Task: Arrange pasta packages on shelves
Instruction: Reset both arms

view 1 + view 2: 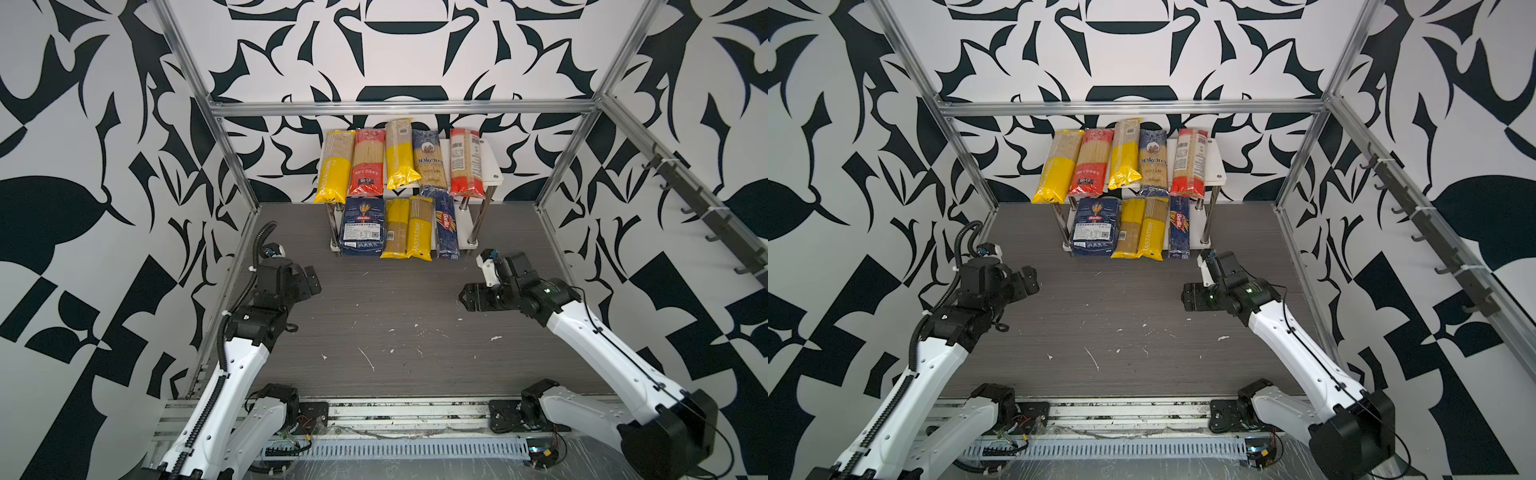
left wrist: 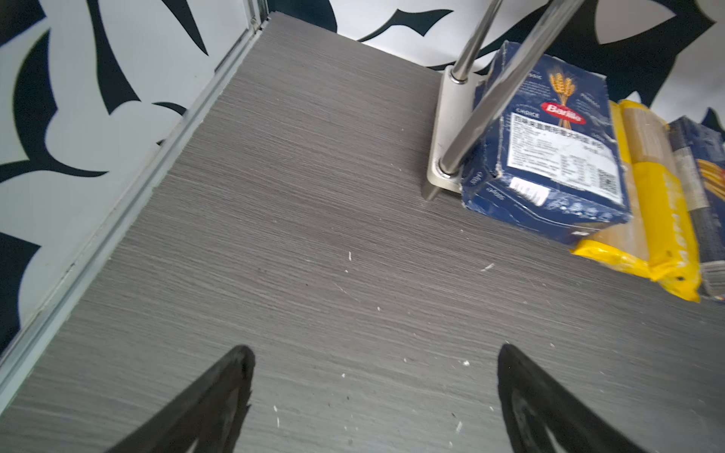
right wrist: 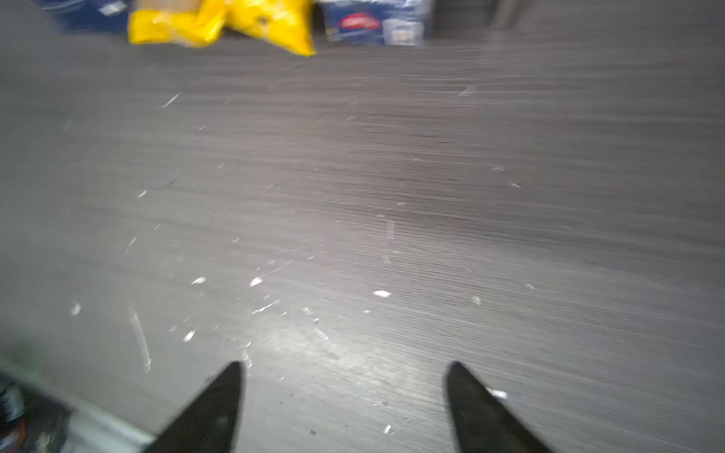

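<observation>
Nine pasta packages sit on the shelves at the far edge of the tabletop, five above, four below; left fingers and right fingers gape wide, empty.

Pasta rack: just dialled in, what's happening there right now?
Nothing is being handled. Nine pasta packages lie on the rack, five on the upper board and four on the lower. The left pincer and right pincer are both open and empty, hovering over the table in front of the rack.
</observation>
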Robot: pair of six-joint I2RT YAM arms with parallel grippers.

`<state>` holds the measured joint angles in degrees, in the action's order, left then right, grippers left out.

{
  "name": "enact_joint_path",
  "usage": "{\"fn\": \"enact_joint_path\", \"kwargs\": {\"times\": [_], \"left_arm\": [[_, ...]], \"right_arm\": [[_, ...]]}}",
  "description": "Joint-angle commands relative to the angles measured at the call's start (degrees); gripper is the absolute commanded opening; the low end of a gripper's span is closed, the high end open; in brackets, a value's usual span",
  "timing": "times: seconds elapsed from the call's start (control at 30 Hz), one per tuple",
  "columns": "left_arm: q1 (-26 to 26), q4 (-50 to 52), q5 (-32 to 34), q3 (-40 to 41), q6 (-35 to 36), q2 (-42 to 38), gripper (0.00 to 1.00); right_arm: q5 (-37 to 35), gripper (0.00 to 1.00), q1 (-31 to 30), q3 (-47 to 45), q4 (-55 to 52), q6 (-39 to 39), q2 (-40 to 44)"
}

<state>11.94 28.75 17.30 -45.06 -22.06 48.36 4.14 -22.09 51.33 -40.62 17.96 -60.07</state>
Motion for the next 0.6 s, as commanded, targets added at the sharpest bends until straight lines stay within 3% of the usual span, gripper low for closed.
{"fn": "enact_joint_path", "kwargs": {"times": [0.0,0.23,0.43,0.57], "left_arm": [[-0.3,-8.9,3.8,4.1,2.9,-2.0,0.99],[-1.9,-20.9,6.7,10.7,8.0,-3.8,0.99],[-5.4,-28.4,6.3,14.9,9.5,-0.2,0.99],[-7.7,-38.9,3.8,19.9,10.2,3.0,0.99]], "right_arm": [[-10.7,0.99,0.5,-3.5,5.5,-4.3,6.1],[-23.5,0.99,1.0,-14.5,20.2,-8.6,18.2],[-28.1,1.0,1.6,-18.8,30.4,-15.6,17.2],[-30.2,1.0,4.5,-21.5,39.5,-15.7,14.2]]}}
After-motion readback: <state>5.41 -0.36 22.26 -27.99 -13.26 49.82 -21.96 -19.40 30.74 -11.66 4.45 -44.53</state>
